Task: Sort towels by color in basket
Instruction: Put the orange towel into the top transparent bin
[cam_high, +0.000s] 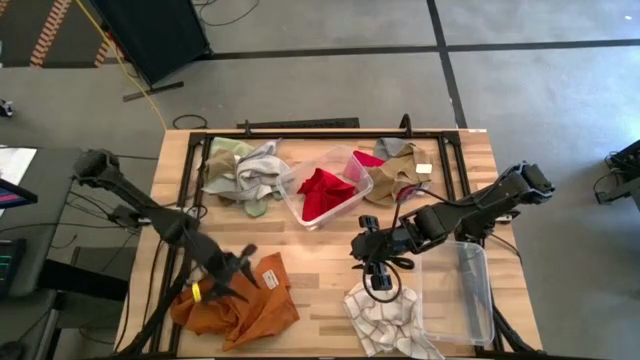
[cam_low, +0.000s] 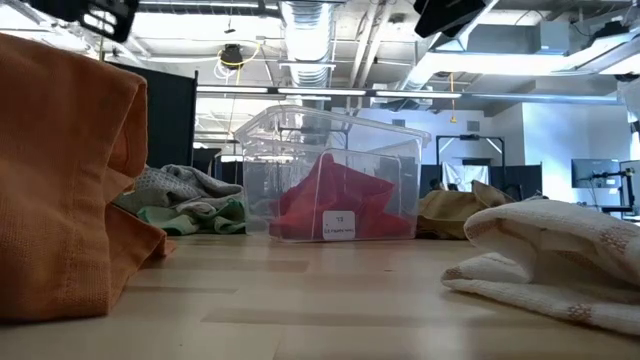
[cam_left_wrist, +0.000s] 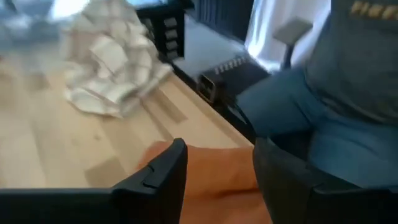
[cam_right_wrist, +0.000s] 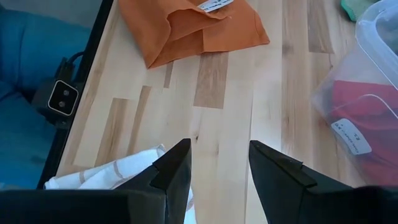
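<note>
The clear bin (cam_low: 330, 180) holding the red towel (cam_high: 322, 192) bears an unreadable white label (cam_low: 339, 224). Left gripper (cam_high: 243, 272) spread above the rust-orange towel (cam_high: 240, 305); right gripper (cam_high: 381, 283) spread over the checked towel (cam_high: 385, 318).

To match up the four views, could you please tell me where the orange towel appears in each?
High view: orange towel at bottom left, under the left end effector.
Low view: fills the left edge.
Left wrist view: between the fingers.
Right wrist view: at top.
Shared landmark: the checked towel.
</note>
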